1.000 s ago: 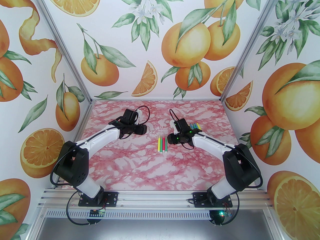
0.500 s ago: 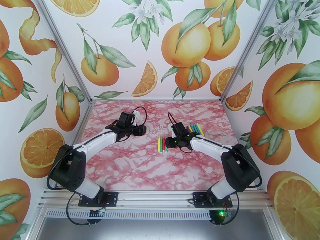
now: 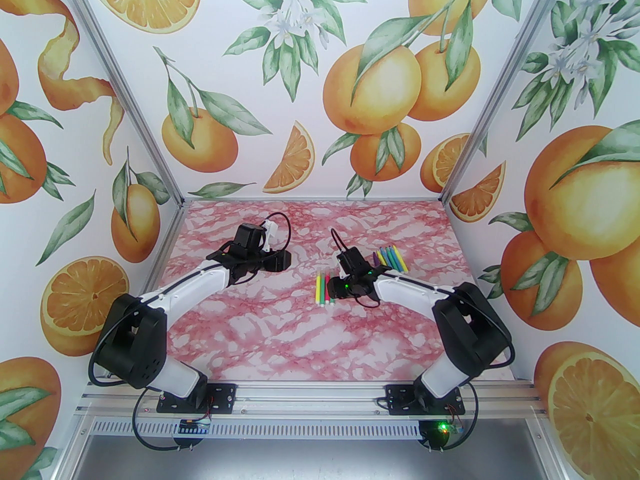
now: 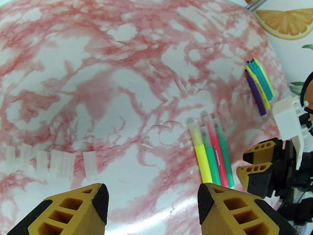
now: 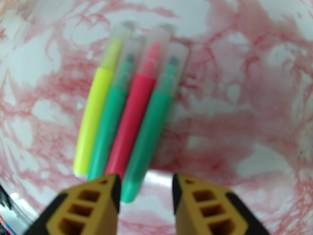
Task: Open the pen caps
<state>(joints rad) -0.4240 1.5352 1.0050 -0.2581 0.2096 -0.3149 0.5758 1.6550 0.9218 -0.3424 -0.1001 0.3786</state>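
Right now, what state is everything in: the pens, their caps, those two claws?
Middle four pens: capped, lying side by side.
Right-hand pens: uncapped, tips bare.
Loose caps: off, lying in a row.
Left gripper: open, empty.
Right gripper: open, empty, over the capped pens' near ends.

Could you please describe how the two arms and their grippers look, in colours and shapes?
Both the left arm and the right arm have white curved shells, black joints and thin black cables. Small green lights glow near the right wrist. The left gripper and right gripper have orange-yellow wedge fingers with rectangular cut-outs and black textured pads.
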